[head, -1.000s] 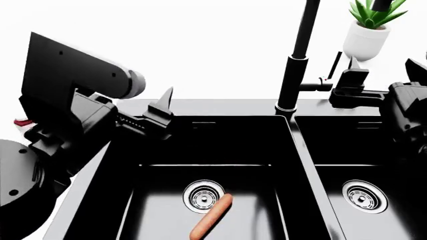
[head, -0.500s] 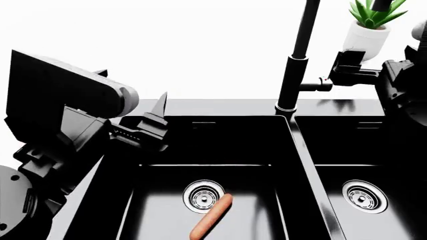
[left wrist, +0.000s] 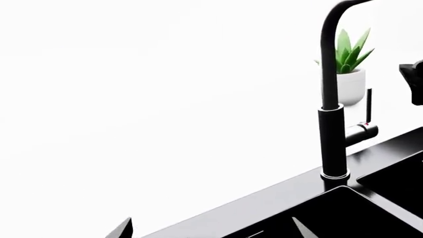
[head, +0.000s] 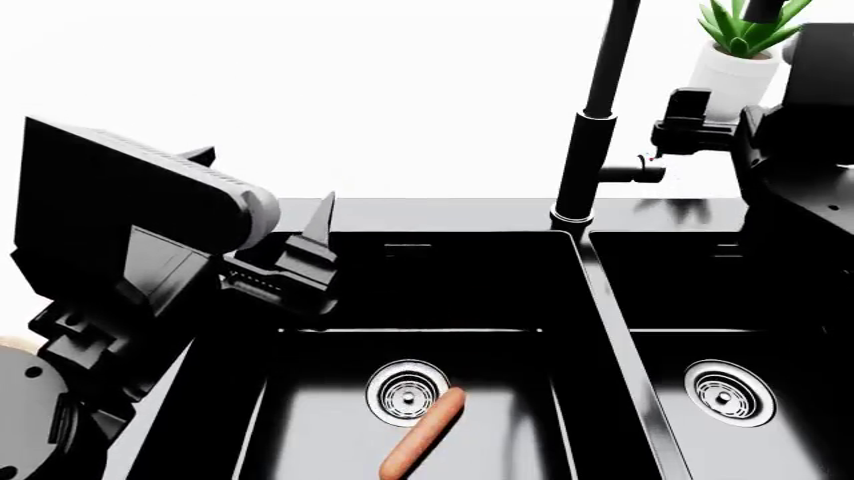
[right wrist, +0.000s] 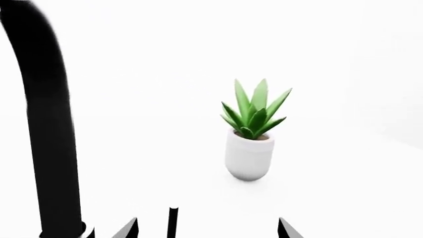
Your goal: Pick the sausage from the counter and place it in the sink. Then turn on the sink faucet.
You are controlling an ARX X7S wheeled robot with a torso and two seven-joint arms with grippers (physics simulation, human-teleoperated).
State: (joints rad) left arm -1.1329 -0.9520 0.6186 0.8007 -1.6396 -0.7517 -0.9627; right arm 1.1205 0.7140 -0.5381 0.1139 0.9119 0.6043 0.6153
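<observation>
Faucet tube near potted plant; thin lever between end effector fingertips

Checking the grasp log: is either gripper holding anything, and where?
Nothing held. The orange-pink sausage lies free in the black sink; both grippers are open, empty.

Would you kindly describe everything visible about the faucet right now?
The faucet is a slim matte-black tube rising from a thicker lower section with a thin steel ring at its base, set on the sink rim behind the divider between basins. A stub carries a thin upright lever. The right gripper is close by the lever; contact is unclear.
</observation>
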